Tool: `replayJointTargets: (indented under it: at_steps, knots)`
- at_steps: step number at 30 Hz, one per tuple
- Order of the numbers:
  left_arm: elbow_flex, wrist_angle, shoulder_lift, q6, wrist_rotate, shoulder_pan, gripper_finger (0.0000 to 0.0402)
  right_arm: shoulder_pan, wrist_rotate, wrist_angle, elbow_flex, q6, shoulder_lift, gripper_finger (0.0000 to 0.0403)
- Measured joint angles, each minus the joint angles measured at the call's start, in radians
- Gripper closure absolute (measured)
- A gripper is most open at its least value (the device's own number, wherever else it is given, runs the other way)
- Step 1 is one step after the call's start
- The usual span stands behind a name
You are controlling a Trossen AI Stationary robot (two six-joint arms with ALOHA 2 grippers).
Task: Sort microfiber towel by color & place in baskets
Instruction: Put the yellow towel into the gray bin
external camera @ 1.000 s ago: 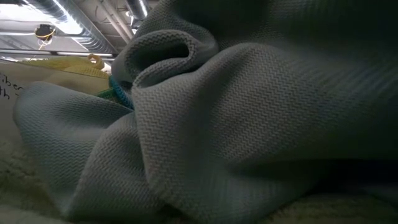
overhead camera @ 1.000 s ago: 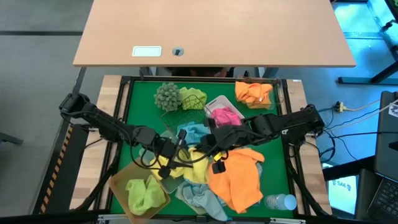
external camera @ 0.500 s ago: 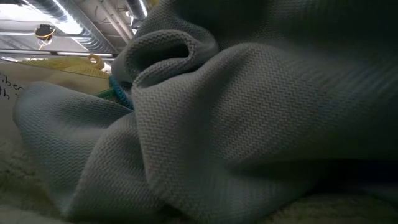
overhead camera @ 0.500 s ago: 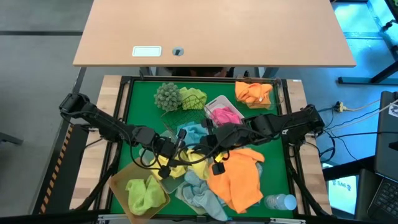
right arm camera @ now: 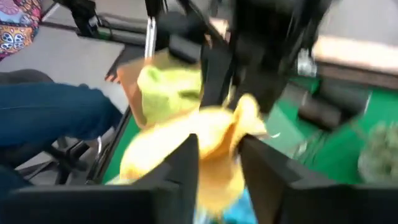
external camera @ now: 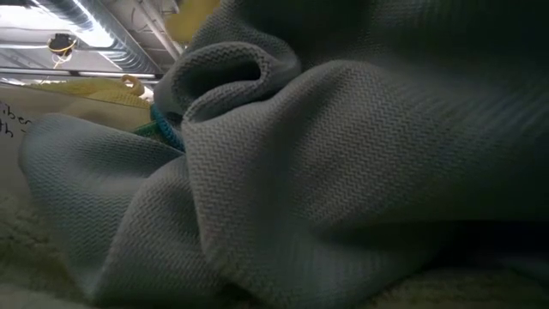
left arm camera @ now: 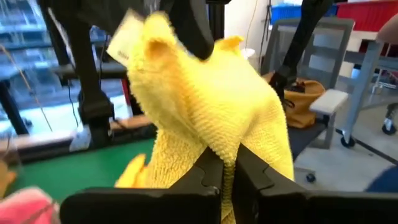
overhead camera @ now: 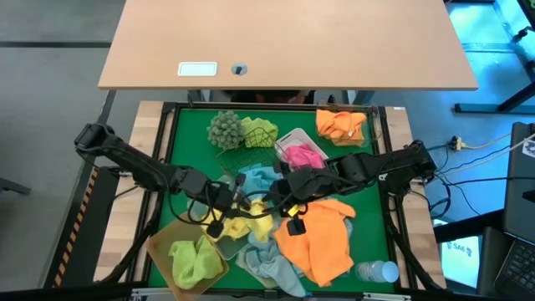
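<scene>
While the left gripper (overhead camera: 236, 213) pinches the yellow towel (overhead camera: 251, 224) mid-table and the right gripper (overhead camera: 277, 203) stands half parted around it, lime, pink and orange towels sit in baskets (overhead camera: 185, 259), leaving blue, yellow and orange cloths unsorted.

My left gripper (left arm camera: 227, 180) now pinches the yellow towel (left arm camera: 211, 106), where a second ago it stood wide. My right gripper (right arm camera: 217, 158) parts its fingers, loosening its earlier clamp on that towel.
</scene>
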Motion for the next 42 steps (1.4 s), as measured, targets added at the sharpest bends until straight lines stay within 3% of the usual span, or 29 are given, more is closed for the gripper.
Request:
replayJointTargets:
  at_steps: [7, 13, 17, 21, 26, 32, 42]
  knots:
    - [0.000, -0.361, -0.187, -0.117, 0.023, -0.004, 0.0399, 0.000, -0.036, -0.205, 0.000, 0.088, -0.004, 0.0208]
    - [0.000, -0.681, -0.324, -0.242, 0.049, -0.005, 0.0398, 0.001, -0.044, -0.383, -0.004, 0.172, 0.005, 0.0197]
    - [0.000, -0.854, -0.336, -0.313, 0.029, -0.009, 0.0396, 0.001, -0.045, -0.420, -0.056, 0.222, 0.010, 0.0200]
    - [-0.035, -0.871, -0.295, -0.343, 0.019, -0.013, 0.0395, 0.009, -0.111, -0.435, -0.129, 0.219, 0.011, 0.0200]
    - [-0.081, -0.867, -0.216, -0.347, 0.026, -0.019, 0.0394, 0.027, -0.112, -0.427, -0.225, 0.219, 0.012, 0.0200]
    - [-0.101, -0.867, -0.109, -0.343, 0.025, -0.033, 0.0389, 0.071, -0.097, -0.282, -0.363, 0.219, 0.012, 0.0200]
    - [-0.103, -0.872, 0.018, -0.399, 0.010, -0.030, 0.0326, 0.130, -0.094, -0.187, -0.498, 0.330, 0.012, 0.0200]
